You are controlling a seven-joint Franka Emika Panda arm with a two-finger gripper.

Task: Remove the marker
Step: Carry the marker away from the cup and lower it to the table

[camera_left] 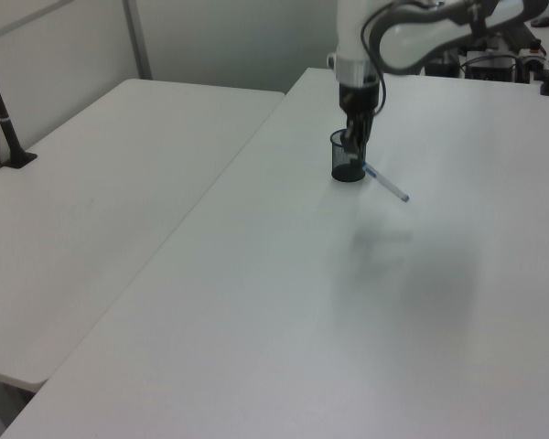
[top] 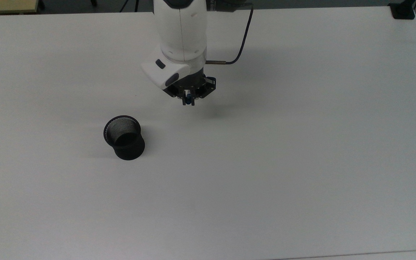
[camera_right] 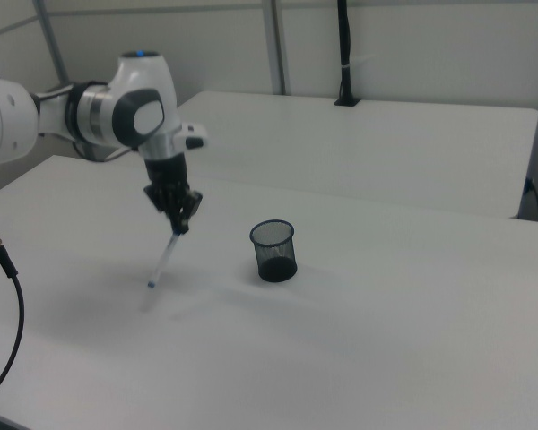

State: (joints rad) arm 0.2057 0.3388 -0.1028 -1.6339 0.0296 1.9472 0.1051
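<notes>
My gripper (top: 189, 101) is shut on the blue-capped top of the marker (camera_right: 164, 259), a slim white pen that hangs slanted below the fingers. In the right view the marker's lower blue end sits just above the white table (camera_right: 359, 340), left of the black mesh cup (camera_right: 274, 250). In the left view the marker (camera_left: 385, 182) slants out to the right of the cup (camera_left: 347, 157), with my gripper (camera_left: 355, 144) in front of the cup's rim. From the top view the cup (top: 124, 137) stands upright at the gripper's lower left, well apart from it.
A second white table (camera_left: 82, 201) adjoins on the left view's left, with a black post (camera_left: 2, 114) clamped at its edge. A dark cable (top: 239, 47) loops from the wrist. A black clamp (top: 402, 11) sits at the top view's far right corner.
</notes>
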